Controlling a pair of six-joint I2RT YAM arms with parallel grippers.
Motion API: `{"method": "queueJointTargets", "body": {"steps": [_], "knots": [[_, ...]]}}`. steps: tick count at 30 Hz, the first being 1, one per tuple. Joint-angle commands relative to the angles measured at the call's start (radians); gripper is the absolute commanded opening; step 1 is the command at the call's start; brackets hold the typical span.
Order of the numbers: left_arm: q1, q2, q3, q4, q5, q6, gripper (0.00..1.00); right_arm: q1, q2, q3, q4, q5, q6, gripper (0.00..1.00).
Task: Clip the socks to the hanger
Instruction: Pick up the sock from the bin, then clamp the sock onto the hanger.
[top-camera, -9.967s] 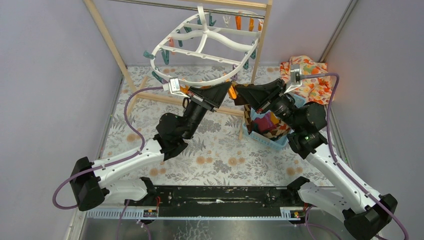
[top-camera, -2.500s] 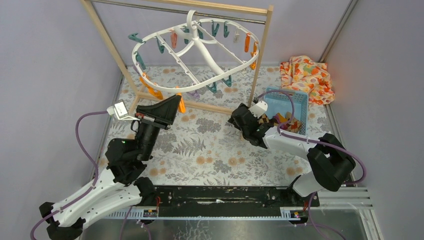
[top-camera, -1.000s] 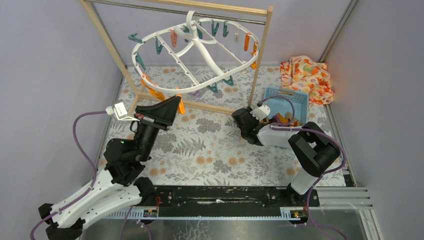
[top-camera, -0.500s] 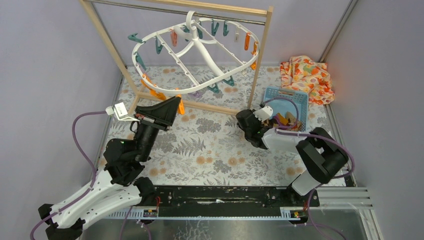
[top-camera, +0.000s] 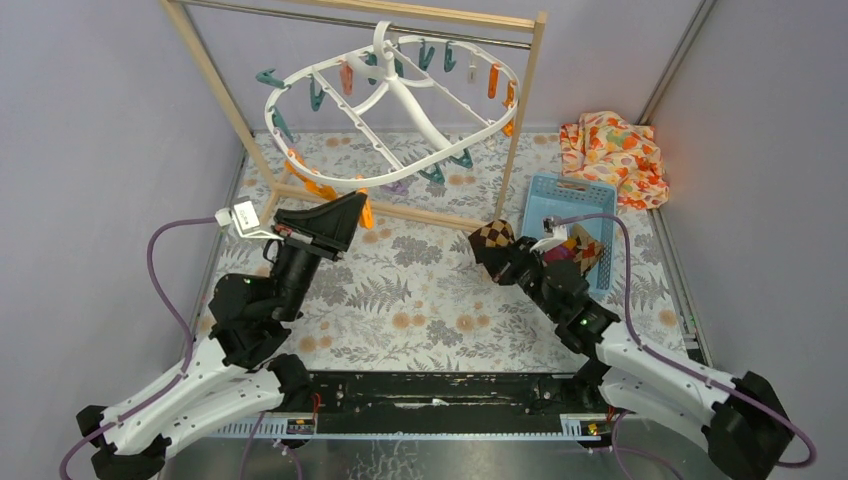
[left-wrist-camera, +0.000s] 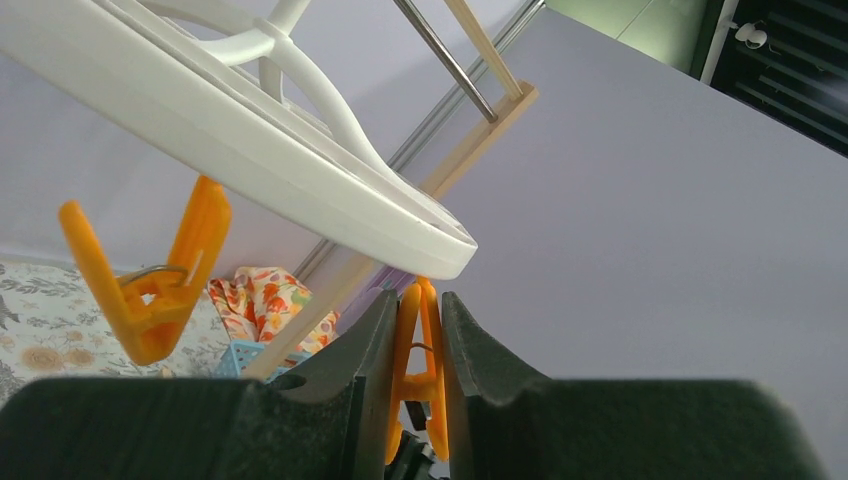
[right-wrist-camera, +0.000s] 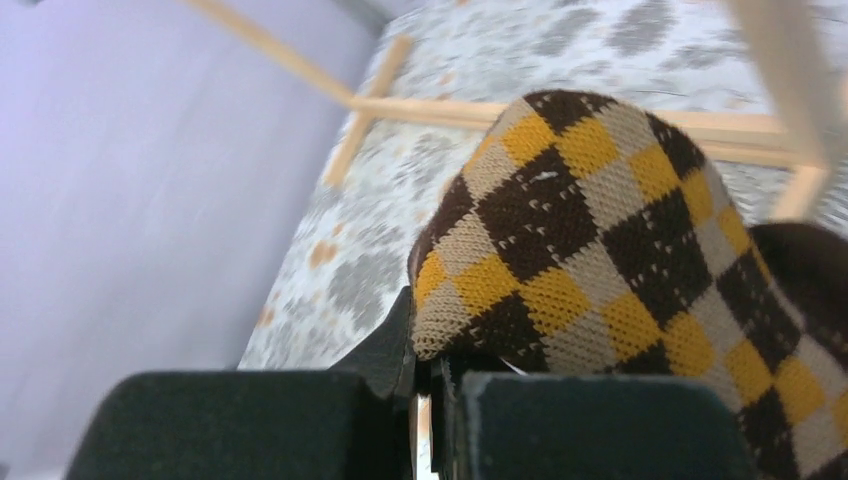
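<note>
**A:** What does each tool hold?

**B:** The left tool is pinched shut on an orange peg under the hanger rim. The right tool is clamped on the checked sock, above the table, beside the blue basket and well apart from that peg.

**A:** Advice, and counts?

**B:** Feed the sock's edge deep into the peg's mouth before letting go. I count one hanger and three socks, the magenta sock and a patterned one being at the basket.

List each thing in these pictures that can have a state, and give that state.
left gripper, shut on orange peg
orange peg, pinched, dangling from the hanger
right gripper, shut on checked sock
checked sock, held up, not clipped
hanger, hung on the wooden rack, tilted
basket, upright, holding a magenta sock and a patterned one
floral cloth, crumpled on the table
</note>
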Motion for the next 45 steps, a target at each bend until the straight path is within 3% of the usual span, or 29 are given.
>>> {"method": "queueJointTargets", "body": {"steps": [1,11,21,25,33,41,45], "knots": [[0.003,-0.007,0.043,-0.001,0.037,0.004,0.00,0.011,-0.111,0.006,0.110,-0.375,-0.176,0.00],[0.003,-0.010,0.079,-0.052,0.046,-0.009,0.00,0.048,-0.128,0.172,0.078,-0.677,-0.358,0.00],[0.003,0.033,0.125,-0.073,0.081,-0.103,0.00,0.082,-0.049,0.297,0.212,-0.792,-0.366,0.00],[0.003,0.056,0.101,0.007,0.095,-0.120,0.00,0.110,0.024,0.364,0.275,-0.812,-0.370,0.00],[0.004,0.110,0.043,0.225,0.121,-0.136,0.00,0.121,0.160,0.412,0.549,-0.880,-0.275,0.00],[0.003,0.132,-0.009,0.342,0.113,-0.158,0.00,0.122,0.270,0.402,0.889,-0.903,-0.133,0.00],[0.004,0.143,-0.011,0.368,0.125,-0.176,0.00,0.122,0.329,0.445,0.940,-0.912,-0.101,0.00]]}}
